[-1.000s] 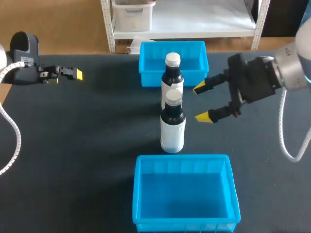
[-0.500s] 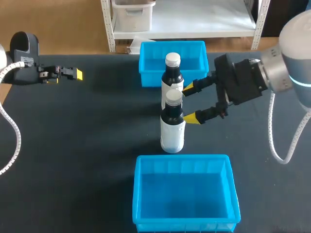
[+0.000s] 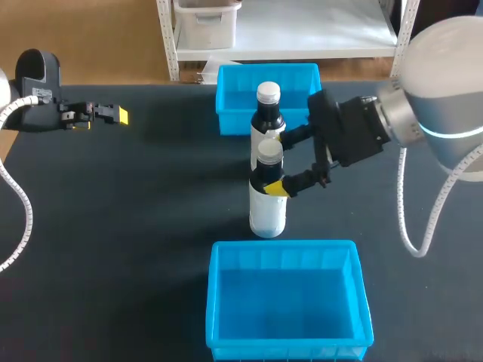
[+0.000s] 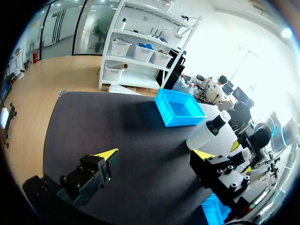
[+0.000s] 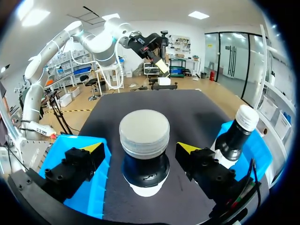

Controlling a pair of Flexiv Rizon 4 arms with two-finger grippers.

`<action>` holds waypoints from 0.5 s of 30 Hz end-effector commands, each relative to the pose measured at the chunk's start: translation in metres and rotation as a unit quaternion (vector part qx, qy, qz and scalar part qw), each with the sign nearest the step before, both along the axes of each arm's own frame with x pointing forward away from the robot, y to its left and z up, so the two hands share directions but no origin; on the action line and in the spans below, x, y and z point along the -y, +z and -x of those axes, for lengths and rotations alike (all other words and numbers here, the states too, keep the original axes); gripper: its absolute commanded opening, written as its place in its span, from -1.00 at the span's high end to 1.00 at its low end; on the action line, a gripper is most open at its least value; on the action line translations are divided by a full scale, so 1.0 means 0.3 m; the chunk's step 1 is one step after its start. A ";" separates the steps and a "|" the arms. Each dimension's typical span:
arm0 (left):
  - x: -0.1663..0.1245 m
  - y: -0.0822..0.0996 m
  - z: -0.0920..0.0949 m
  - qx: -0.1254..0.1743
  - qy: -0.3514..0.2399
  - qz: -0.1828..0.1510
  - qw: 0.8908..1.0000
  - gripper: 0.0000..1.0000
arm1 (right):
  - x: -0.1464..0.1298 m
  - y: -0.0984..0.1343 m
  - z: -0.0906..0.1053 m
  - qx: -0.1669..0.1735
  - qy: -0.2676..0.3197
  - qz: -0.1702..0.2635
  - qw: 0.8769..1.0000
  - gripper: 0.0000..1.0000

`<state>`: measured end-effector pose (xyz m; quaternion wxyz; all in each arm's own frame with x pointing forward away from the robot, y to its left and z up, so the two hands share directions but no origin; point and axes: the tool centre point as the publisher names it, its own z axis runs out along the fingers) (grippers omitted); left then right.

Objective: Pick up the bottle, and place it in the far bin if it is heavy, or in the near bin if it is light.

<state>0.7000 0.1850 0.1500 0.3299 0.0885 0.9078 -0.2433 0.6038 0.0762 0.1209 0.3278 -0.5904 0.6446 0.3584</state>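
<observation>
While the nearer bottle (image 3: 268, 204) stands upright between the far bin (image 3: 227, 105) and the near bin (image 3: 214, 313), the right gripper (image 3: 276, 162) straddles its neck, fingers spread (nothing gripped yet); lifting, weighing and binning remain.

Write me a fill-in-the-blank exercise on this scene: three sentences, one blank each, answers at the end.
1. Of the near bottle and the far bottle, the right tool is open around the ___ one.
2. The far bin and the near bin are both ___ in colour.
3. The left tool is open and holds ___.

Missing words: near; blue; nothing.
</observation>
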 end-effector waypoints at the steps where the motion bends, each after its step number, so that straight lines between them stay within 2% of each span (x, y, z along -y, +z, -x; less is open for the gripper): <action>1: 0.000 0.000 0.000 0.000 0.000 0.000 1.000 -1.00 | -0.017 -0.011 -0.013 -0.003 0.003 -0.002 1.000 -1.00; 10: 0.000 0.000 0.000 0.000 0.000 0.000 1.000 -1.00 | -0.018 -0.017 -0.021 -0.007 -0.001 -0.007 1.000 -1.00; 15: 0.000 0.000 0.000 0.000 0.000 0.000 1.000 -1.00 | -0.022 -0.021 -0.023 -0.009 -0.001 -0.007 1.000 -0.73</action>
